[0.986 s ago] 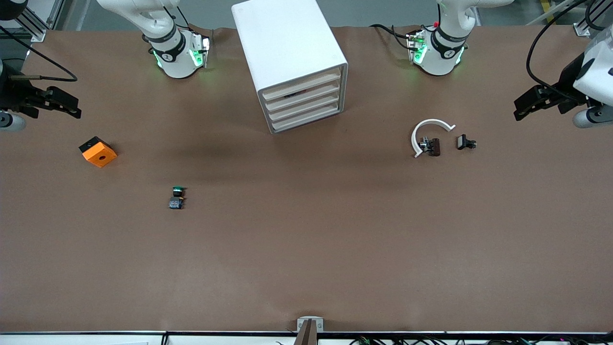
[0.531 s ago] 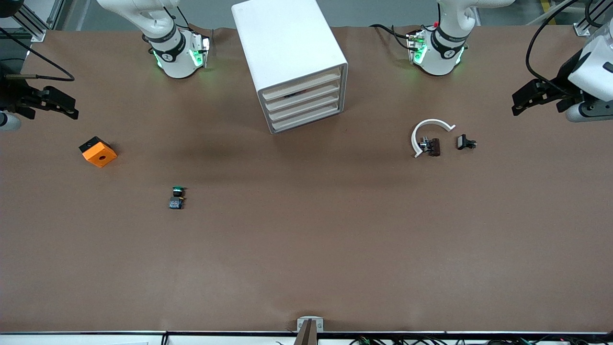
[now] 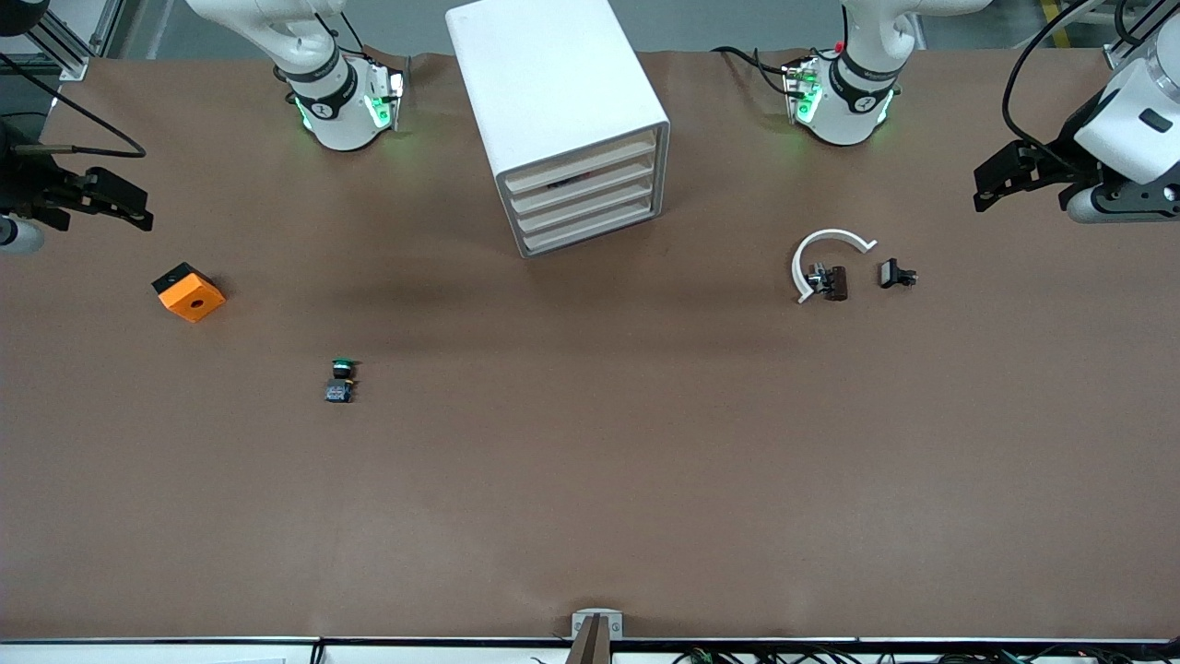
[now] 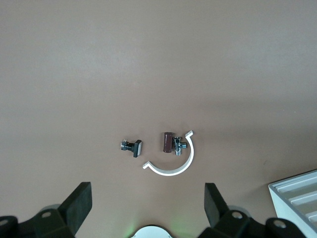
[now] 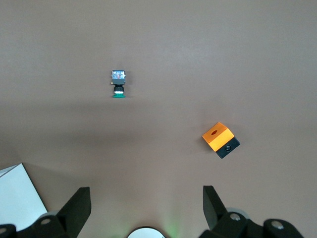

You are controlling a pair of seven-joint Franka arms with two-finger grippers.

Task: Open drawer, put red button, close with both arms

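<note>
White drawer (image 3: 583, 164) flush in cabinet, contents hidden, left tool (image 3: 991, 187) and right tool (image 3: 138, 210) spread, hovering at table ends

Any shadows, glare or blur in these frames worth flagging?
Front view: even light, with soft dark shadow bands on the table in front of the cabinet and green glow at both arm bases. Left wrist view: sharp, with a faint shadow past the white clip. Right wrist view: sharp, with a soft shadow band near the green button.

One white four-drawer cabinet (image 3: 562, 120), one green-capped switch (image 3: 341, 379), one orange block (image 3: 188, 291), one white curved clip (image 3: 823, 254), one brown part (image 3: 836, 282), one black bolt (image 3: 896, 274).
</note>
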